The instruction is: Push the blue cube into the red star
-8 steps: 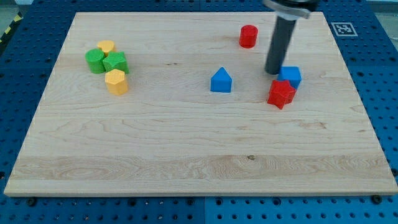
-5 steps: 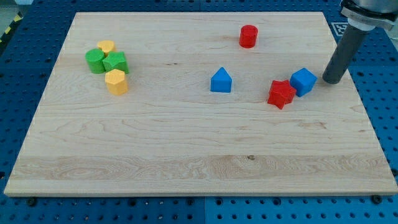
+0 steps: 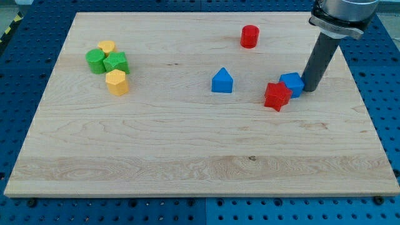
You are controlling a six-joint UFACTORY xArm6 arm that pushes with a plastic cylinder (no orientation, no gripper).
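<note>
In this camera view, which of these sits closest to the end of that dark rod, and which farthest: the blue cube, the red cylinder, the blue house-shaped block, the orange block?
Measured from my tip:
1. Blue cube: touching, at its left.
2. Red cylinder: toward the view's top, left of it.
3. Blue house-shaped block: mid-board, further left.
4. Orange block: far left, by the green blocks.

the wooden counter (image 3: 187, 144) sits on a blue pegboard base (image 3: 381, 94). toward the view's left lies a tight cluster: a yellow block (image 3: 107, 47), two green blocks (image 3: 95, 60) (image 3: 116, 62) and a second yellow block (image 3: 117, 82). near the middle stands a blue house-shaped block (image 3: 222, 80). at the view's top is a red cylinder (image 3: 250, 36). toward the view's right the red star (image 3: 276, 95) touches the blue cube (image 3: 292, 84), with my tip (image 3: 309, 89) against the cube's right side.
</note>
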